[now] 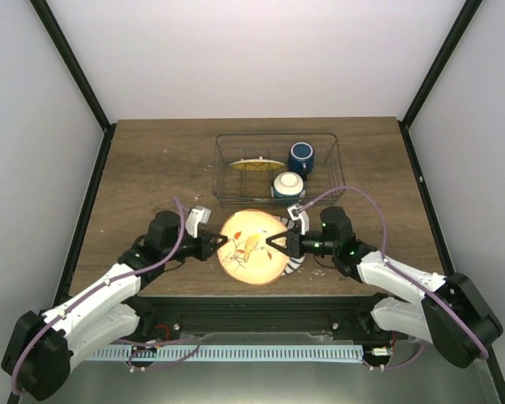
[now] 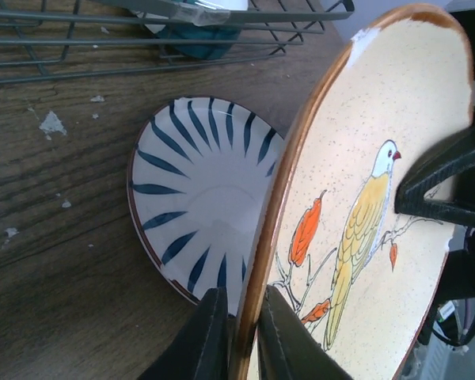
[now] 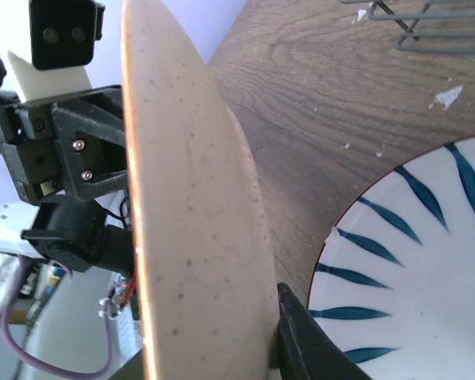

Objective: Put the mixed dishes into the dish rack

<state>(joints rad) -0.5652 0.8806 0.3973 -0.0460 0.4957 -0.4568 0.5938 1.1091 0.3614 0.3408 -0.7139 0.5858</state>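
Note:
The cream plate (image 1: pixel 252 246) with a yellow bird and orange leaves is held tilted on edge above the table, one gripper on each side. My left gripper (image 1: pixel 221 241) is shut on its left rim; in the left wrist view the gripper (image 2: pixel 244 294) pinches the brown rim of the plate (image 2: pixel 364 198). My right gripper (image 1: pixel 272 242) is shut on the opposite rim; the right wrist view shows the gripper (image 3: pixel 214 348) and the plate's speckled underside (image 3: pixel 190 198). The wire dish rack (image 1: pixel 223 168) holds the yellow plate (image 1: pixel 257 164), the dark blue mug (image 1: pixel 300 156) and the small bowl (image 1: pixel 287 185).
A white plate with blue stripes (image 2: pixel 198 198) lies flat on the wooden table under the held plate; it also shows in the right wrist view (image 3: pixel 427 277). The rack's near wall (image 2: pixel 142 32) stands just behind it. Black frame posts bound the table's sides.

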